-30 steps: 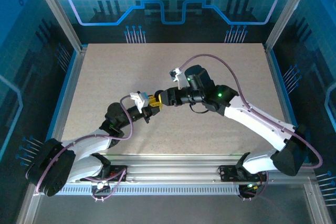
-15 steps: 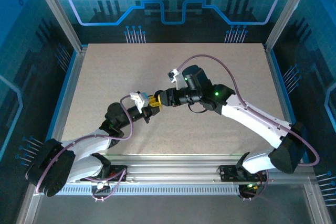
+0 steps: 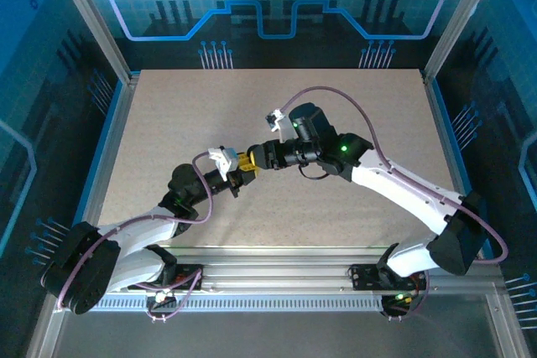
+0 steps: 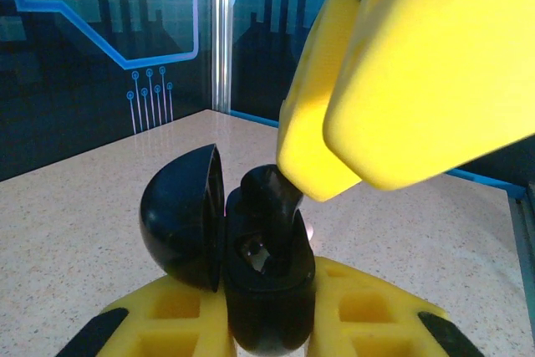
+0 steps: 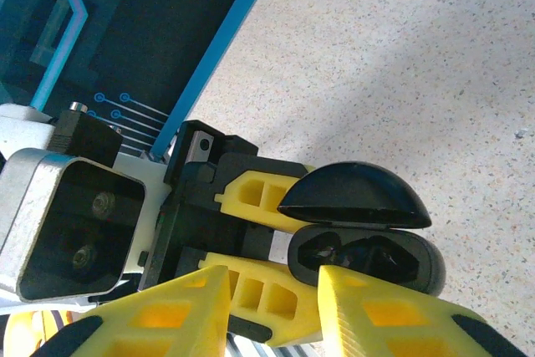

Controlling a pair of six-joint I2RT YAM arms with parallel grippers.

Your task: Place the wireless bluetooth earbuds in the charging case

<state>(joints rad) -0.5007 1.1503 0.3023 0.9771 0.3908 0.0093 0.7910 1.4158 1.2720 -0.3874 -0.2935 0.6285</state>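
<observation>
Charging case (image 4: 266, 298): black, round, lid hinged open to one side, pinched at its body between the yellow jaws of the left gripper (image 4: 267, 323). Earbud (image 4: 266, 194): dark, standing up out of the case's open well, met from above by a yellow fingertip (image 4: 318, 165) of the right gripper (image 5: 274, 280). Right jaws: part shut just beside the case, a left finger seen between them.

Right arm (image 3: 394, 186) swung slightly left, right fingers (image 4: 418, 81) nudged closer over the left fingers (image 4: 159, 323)
</observation>
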